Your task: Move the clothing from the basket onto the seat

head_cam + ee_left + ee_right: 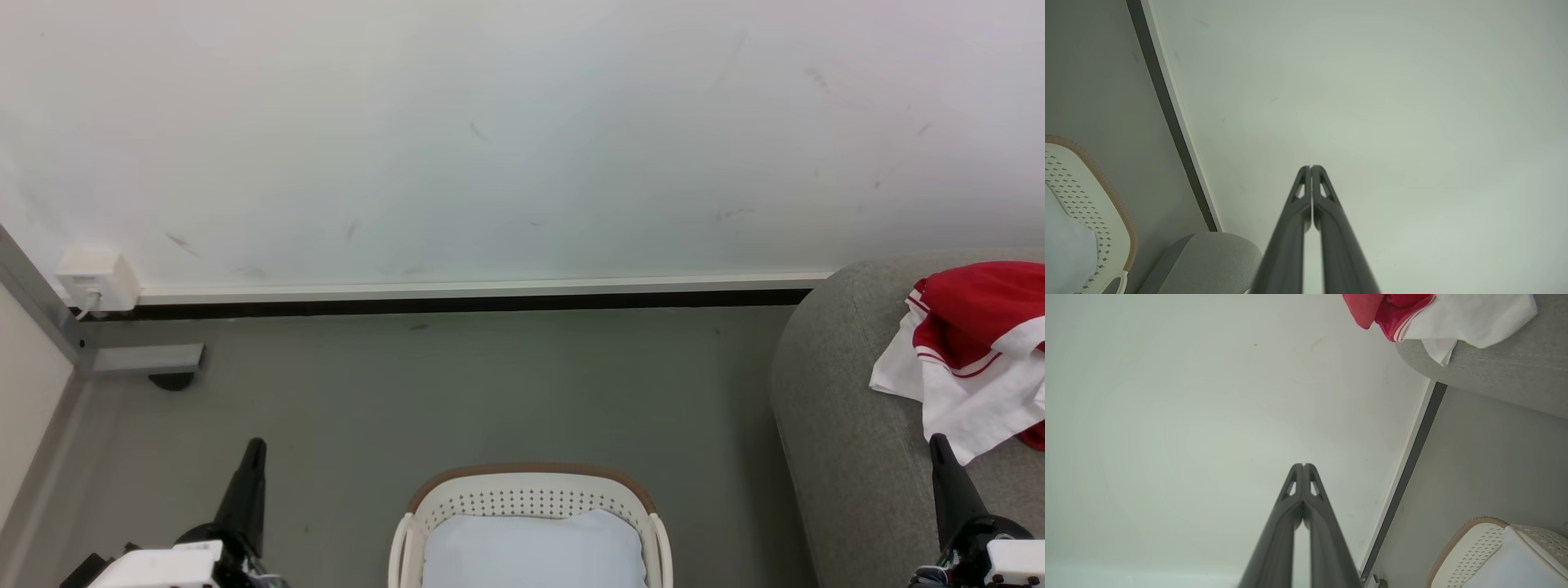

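Two grippers, is that what you have? my friend asks.

Yes, two, I say. My left gripper is at the lower left of the head view. Its two fingers are pressed tight together and hold nothing.

What comes next, going right?

One basket, at the bottom middle. One pale pad lies inside it. The pad is not the clothing. The bottom edge of the frame cuts the basket off, so I cannot see all of its inside.

And then?

One big grey seat, on the right side. My right gripper is at the lower right, in front of the seat. Its fingers are squeezed together as well, with nothing between them.

Where is the clothing?

One red and white heap of clothing lies on the seat, at the right edge of the frame. The red part is up top. The white part hangs down to just above my right gripper's tip. I cannot tell if they touch, or if the heap is one piece or more.

Which arm is closer?

My right one, by a lot. My left one is well apart from it, on the far side of the basket. I think the job is about done, since the clothing is on the seat. If it needs a tug, my right arm should reach straight up the picture.
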